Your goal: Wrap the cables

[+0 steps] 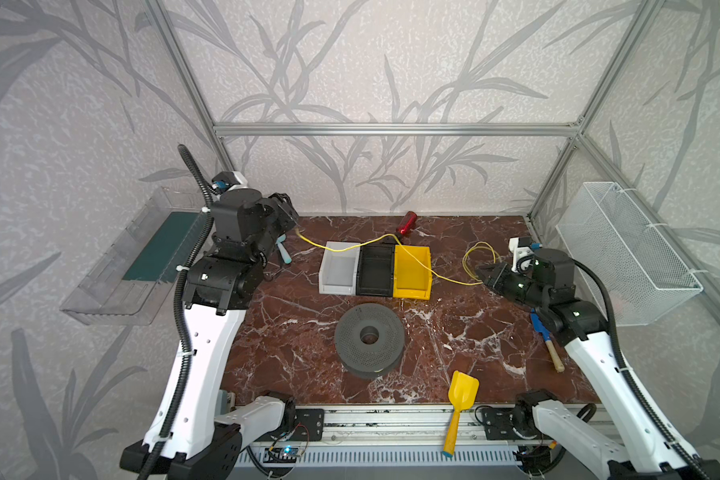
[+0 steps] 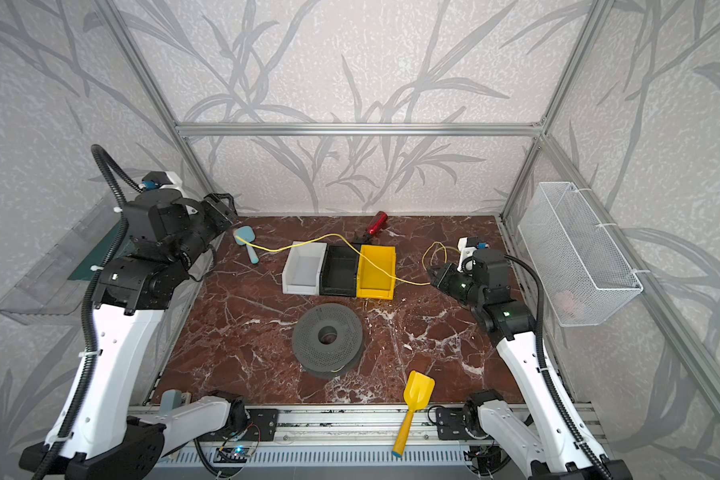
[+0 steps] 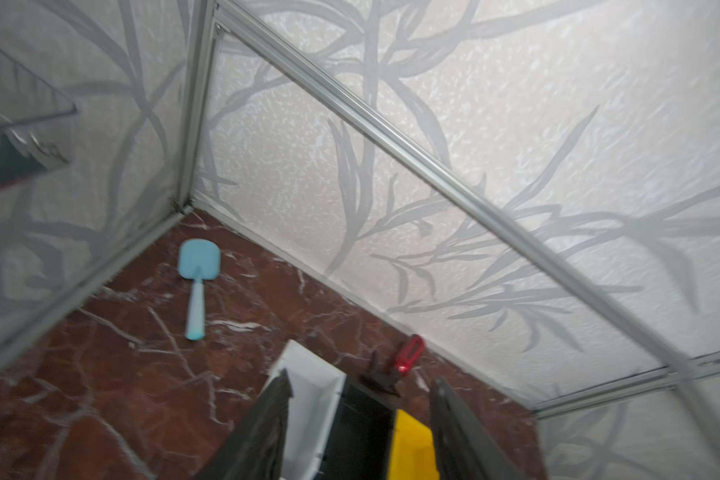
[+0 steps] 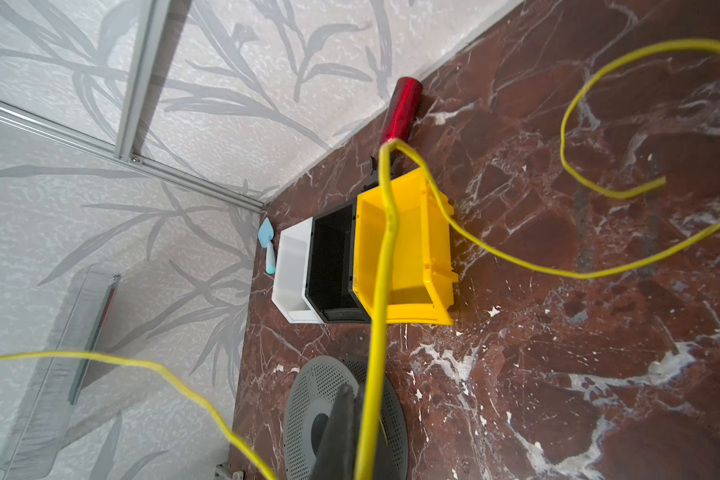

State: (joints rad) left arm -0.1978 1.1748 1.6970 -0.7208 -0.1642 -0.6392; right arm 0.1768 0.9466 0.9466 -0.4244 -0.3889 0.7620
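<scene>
The thin yellow cable [image 1: 341, 250] [image 2: 412, 282] drapes from the back left across the white, black and yellow bins to the right side, where it curls into a loose loop. My right gripper [image 1: 481, 277] [image 4: 356, 390] is shut on the cable [image 4: 385, 249], well above the table to the right of the yellow bin. My left gripper [image 1: 289, 216] [image 3: 360, 378] hovers at the back left, open, with nothing between its fingers; the cable's far end hangs just below it. A grey perforated spool [image 1: 368, 334] lies flat in the middle of the table.
White [image 1: 337, 270], black [image 1: 377, 270] and yellow [image 1: 412, 272] bins stand in a row. A red-handled tool [image 1: 406, 222] lies at the back, a light blue spatula [image 2: 246, 243] back left, a yellow toy shovel [image 1: 460, 399] at the front. A wire basket [image 1: 624, 249] hangs on the right wall.
</scene>
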